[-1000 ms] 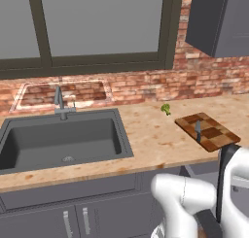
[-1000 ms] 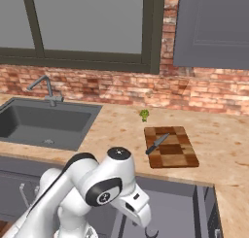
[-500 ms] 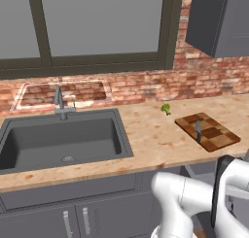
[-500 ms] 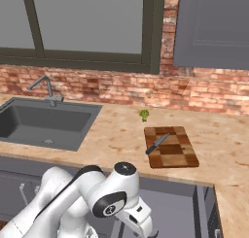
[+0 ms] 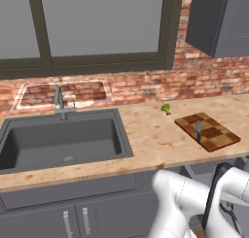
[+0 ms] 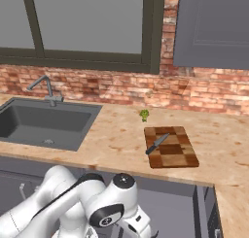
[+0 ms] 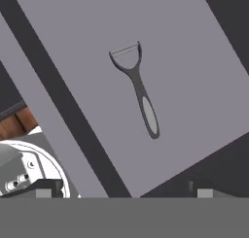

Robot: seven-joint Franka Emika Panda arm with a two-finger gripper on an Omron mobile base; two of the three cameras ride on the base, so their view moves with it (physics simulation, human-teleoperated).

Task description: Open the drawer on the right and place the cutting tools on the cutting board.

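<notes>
The drawer is open, its plain grey floor under my hand. One cutting tool, a slim dark grey piece with a Y-shaped head, lies flat on that floor. My gripper hangs above it, open, fingertips wide apart and empty. The tool also peeks out beside my forearm. The checkered cutting board lies on the counter at the right, and a dark-handled knife rests on its left half. In the left base view the board carries the same knife.
A small green broccoli floret sits on the counter just behind the board. The sink with its faucet takes the left side. The open drawer box juts out below the counter edge.
My arm has swung lower and further down toward the open drawer. The board, knife and broccoli have stayed put.
</notes>
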